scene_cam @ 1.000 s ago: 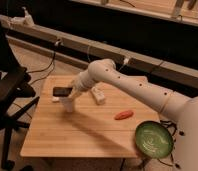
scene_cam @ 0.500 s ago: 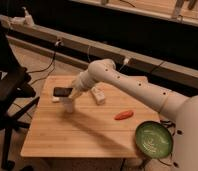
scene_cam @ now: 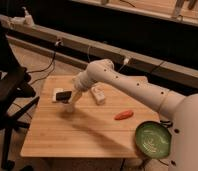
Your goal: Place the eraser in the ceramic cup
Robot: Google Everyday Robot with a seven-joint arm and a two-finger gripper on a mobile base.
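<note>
Gripper (scene_cam: pixel 70 104) sits well above the table's (scene_cam: pixel 77 135) left half, at about ten o'clock from the table's centre, at the end of the white arm (scene_cam: pixel 122 82) that reaches in from the right. Whether its fingers are spread or pressed together cannot be told. Just beyond it, at about eleven o'clock, the eraser (scene_cam: pixel 64 94) shows as a dark block lying across the ceramic cup (scene_cam: pixel 57 95), seemingly resting on the rim rather than dropped inside; whether the gripper is touching it is unclear. By that reading, the carry is done and what is left is to let the block settle into the cup and lift away. A white bottle (scene_cam: pixel 98 93) lies near twelve o'clock, an orange carrot-shaped object (scene_cam: pixel 124 115) at about three o'clock, and a green bowl (scene_cam: pixel 153 139) sits at the four o'clock corner.
</note>
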